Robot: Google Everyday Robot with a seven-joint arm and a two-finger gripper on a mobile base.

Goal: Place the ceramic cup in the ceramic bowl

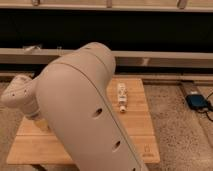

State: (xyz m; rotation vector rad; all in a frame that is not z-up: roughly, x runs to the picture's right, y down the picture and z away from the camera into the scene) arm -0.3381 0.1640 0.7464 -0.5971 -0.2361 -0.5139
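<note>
The bulky cream arm [85, 115] hides the claw (its state cannot be told) at the left of the wooden table [145, 131] — the ceramic cup's bearing is unknown.

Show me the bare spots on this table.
Bare wood: the table's right strip, between the tube and the right edge, and the front-left corner. The arm covers the middle; the end effector is out of sight behind it, leftward.

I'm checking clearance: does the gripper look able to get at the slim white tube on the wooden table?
Probably yes: the slim white tube lies uncovered on the wooden table; the gripper is hidden low left behind the beige arm.
</note>
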